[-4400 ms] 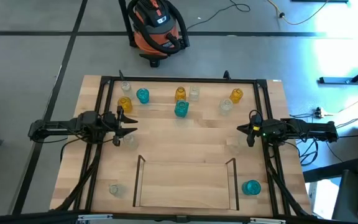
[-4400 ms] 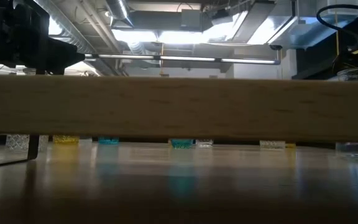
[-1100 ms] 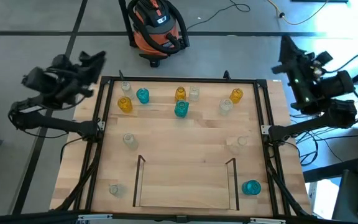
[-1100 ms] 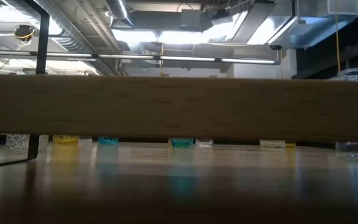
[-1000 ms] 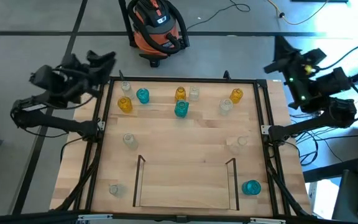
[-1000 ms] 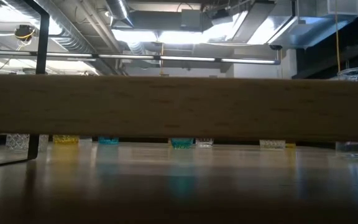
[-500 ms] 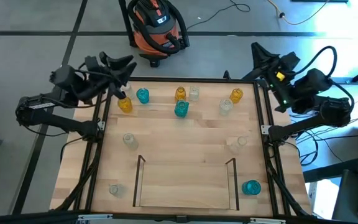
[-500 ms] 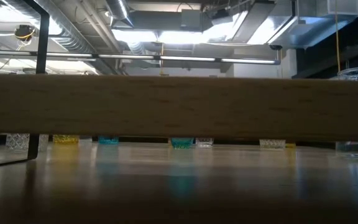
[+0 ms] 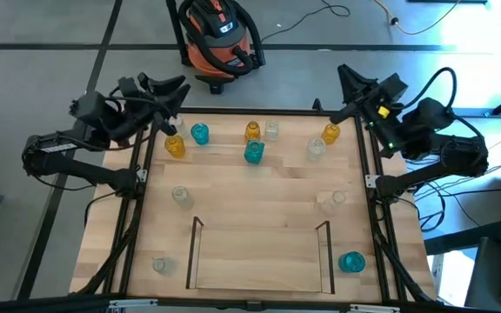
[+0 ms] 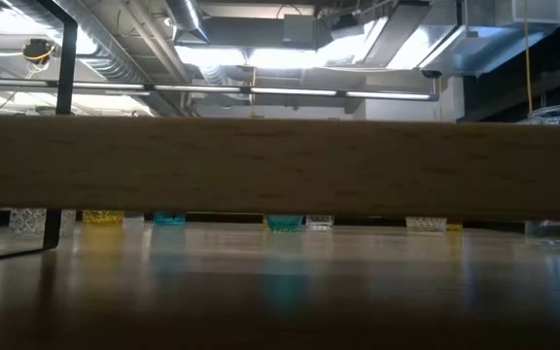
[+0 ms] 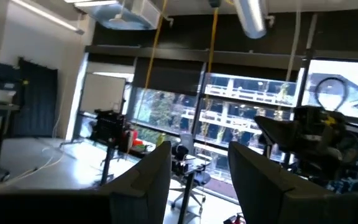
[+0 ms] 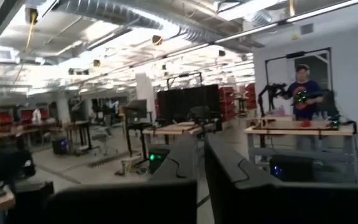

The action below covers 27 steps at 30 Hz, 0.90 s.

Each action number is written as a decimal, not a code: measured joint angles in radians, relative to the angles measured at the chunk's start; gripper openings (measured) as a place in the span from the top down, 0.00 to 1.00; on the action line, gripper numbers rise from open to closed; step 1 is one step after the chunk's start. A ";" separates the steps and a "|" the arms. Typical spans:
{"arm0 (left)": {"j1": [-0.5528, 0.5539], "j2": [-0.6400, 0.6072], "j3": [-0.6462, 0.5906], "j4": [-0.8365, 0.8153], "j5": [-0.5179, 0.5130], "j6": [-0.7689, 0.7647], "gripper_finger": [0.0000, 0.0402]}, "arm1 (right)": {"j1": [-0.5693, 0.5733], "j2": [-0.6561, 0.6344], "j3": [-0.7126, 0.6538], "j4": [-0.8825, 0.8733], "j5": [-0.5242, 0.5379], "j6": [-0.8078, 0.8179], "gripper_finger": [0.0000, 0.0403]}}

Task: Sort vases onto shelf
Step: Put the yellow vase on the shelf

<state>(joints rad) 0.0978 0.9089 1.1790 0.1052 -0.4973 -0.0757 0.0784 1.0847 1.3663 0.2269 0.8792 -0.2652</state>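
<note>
Left hand (image 9: 170, 87) raised over bench's (image 9: 259, 196) 10 o'clock corner, fingers (image 11: 146, 180) apart, grasping nothing. Right hand (image 9: 348, 80) raised over 2 o'clock corner, fingers (image 12: 178, 163) clenched, empty. Vases along 12 o'clock edge: three yellow, two teal, three clear. Another teal vase (image 9: 351, 262) at 5 o'clock, just outside shelf (image 9: 260, 258). Shelf at 6 o'clock holds no vases.
</note>
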 joint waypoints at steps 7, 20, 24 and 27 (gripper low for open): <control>0.063 0.001 0.000 -0.190 0.062 -0.185 0.54 | -0.069 -0.015 0.000 -0.249 0.003 0.214 0.64; 0.138 0.020 0.000 -0.588 0.109 -0.309 0.26 | -0.134 -0.018 0.001 -0.865 0.193 0.403 0.13; 0.138 0.021 0.000 -0.643 0.158 -0.315 0.28 | -0.163 -0.012 -0.006 -1.153 0.062 0.701 0.18; 0.138 0.021 0.000 -0.656 0.167 -0.306 0.28 | -0.208 -0.014 -0.045 -1.274 -0.053 0.881 0.25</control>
<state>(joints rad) 0.2356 0.9295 1.1790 -0.5510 -0.3302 -0.3817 -0.1295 1.0706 1.3209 -1.0471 0.8266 0.6156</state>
